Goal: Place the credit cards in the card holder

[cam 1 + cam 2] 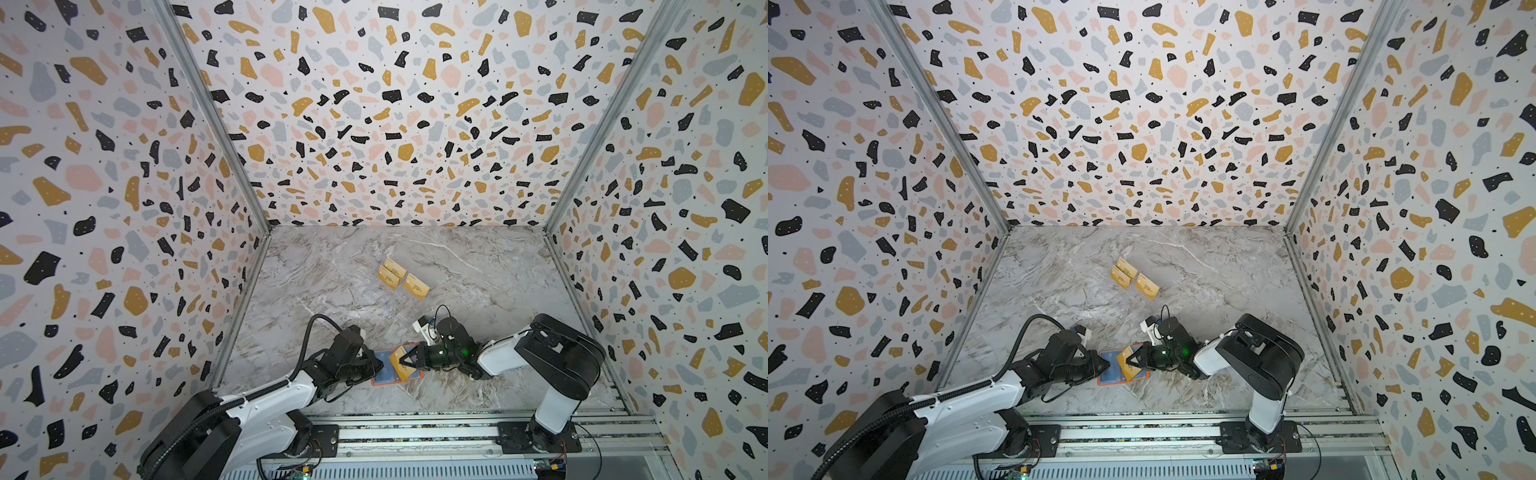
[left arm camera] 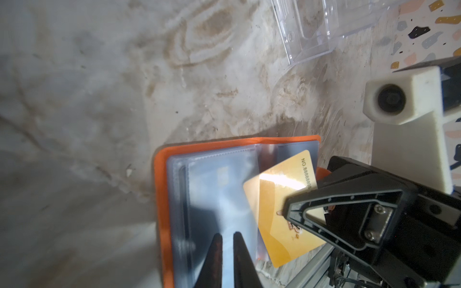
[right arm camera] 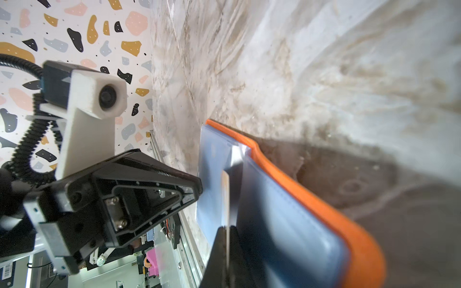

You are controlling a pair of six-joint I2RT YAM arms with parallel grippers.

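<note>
Clamped flat on a gold card (image 1: 399,356), my right gripper (image 1: 406,360) has its black fingers pressed together with only the thin plastic between them; in the right wrist view the card (image 3: 225,197) shows edge-on as a pale sliver leaving the gripper (image 3: 228,249). Its glossy face carries a dark printed number along one edge (image 2: 274,224). The card sits tilted and skewed over the card holder (image 1: 390,383), its long axis slanting across the holder's edges and its free end over the middle fold, toward my left gripper (image 1: 376,365). That gripper (image 2: 227,239) has its two tapered fingers drawn almost together over the clear sleeves (image 2: 219,187); whether a sleeve is pinched between them I cannot tell. The holder is a bright orange, leather-like cover (image 2: 159,199) with rounded corners, lying open and flat on the veined marble-look tabletop (image 1: 478,270) near its front edge, between my two arms, its long side running left to right in both top views. Its soft, shiny sleeves look bluish (image 3: 287,212). Farther back stand three more gold cards (image 1: 401,279), tilted, and a clear hard-plastic rack (image 2: 306,32) shows in the left wrist view.
</note>
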